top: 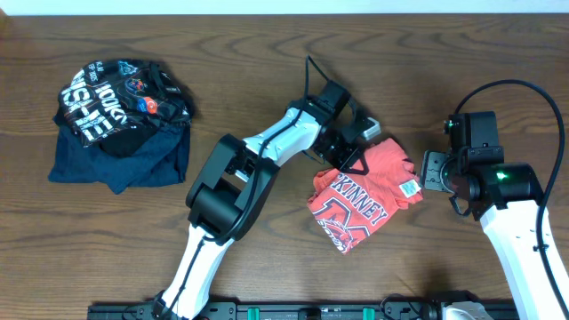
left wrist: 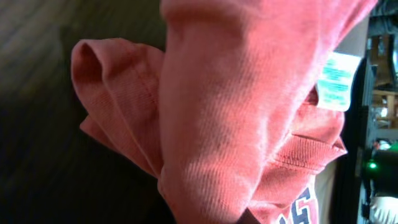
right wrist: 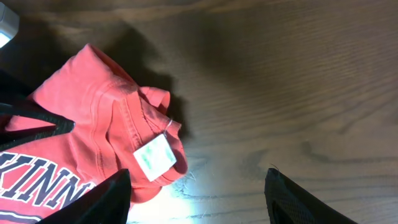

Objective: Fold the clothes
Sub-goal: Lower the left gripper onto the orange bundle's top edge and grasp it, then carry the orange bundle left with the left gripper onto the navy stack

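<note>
The orange-red T-shirt (top: 366,197) lies crumpled right of the table's middle, its white block lettering facing up and a white tag (top: 410,188) at its right edge. My left gripper (top: 343,156) is at the shirt's upper left corner. In the left wrist view bunched red fabric (left wrist: 236,112) fills the frame right at the jaws, so it appears shut on the shirt. My right gripper (top: 433,172) is just right of the shirt, open and empty. Its fingers (right wrist: 199,199) straddle bare wood beside the collar and tag (right wrist: 154,157).
A black garment with white lettering (top: 111,102) lies on a navy blue garment (top: 120,167) at the far left of the wooden table (top: 267,62). Cables run behind the left arm.
</note>
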